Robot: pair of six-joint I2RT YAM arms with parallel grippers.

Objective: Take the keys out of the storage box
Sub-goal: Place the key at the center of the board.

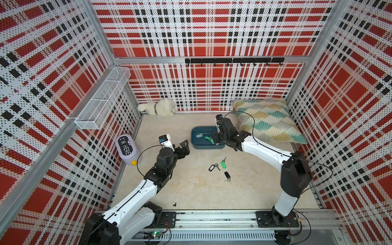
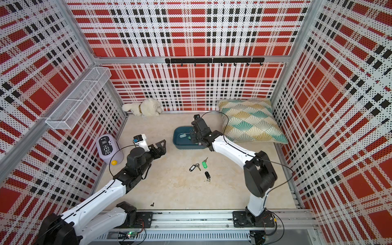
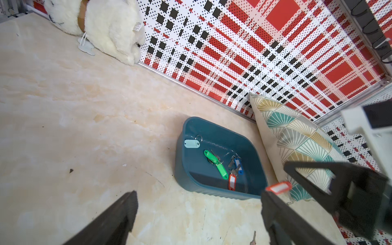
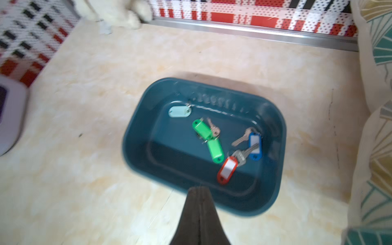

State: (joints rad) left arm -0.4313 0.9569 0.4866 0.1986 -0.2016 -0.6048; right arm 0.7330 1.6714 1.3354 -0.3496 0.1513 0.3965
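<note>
Sorting stood part done. Five of the keys (image 4: pixel 239 156) lay in the storage box (image 1: pixel 196 145): a pale teal tag (image 4: pixel 179 111) toward its 9 o'clock end, two green tags (image 4: pixel 215 151) crossed near the middle, and a blue tag (image 4: pixel 254 146) and red tag (image 4: pixel 227 169) toward 4 o'clock. Three freed keys (image 1: pixel 223 164) lay on the floor (image 1: pixel 191 186) at 5 o'clock from the box, probably set there within reach of both arms. The right gripper (image 4: pixel 199 192) hung over the box's near rim, claw pressed together on a key, so it would need to part before picking another. The left gripper (image 1: pixel 187 146) sat at 8 o'clock of the box, claw spread wide, likely keeping clear. The held key's red-orange tag (image 3: pixel 279 187) showed at one left fingertip; whether it touched, I could not tell.
</note>
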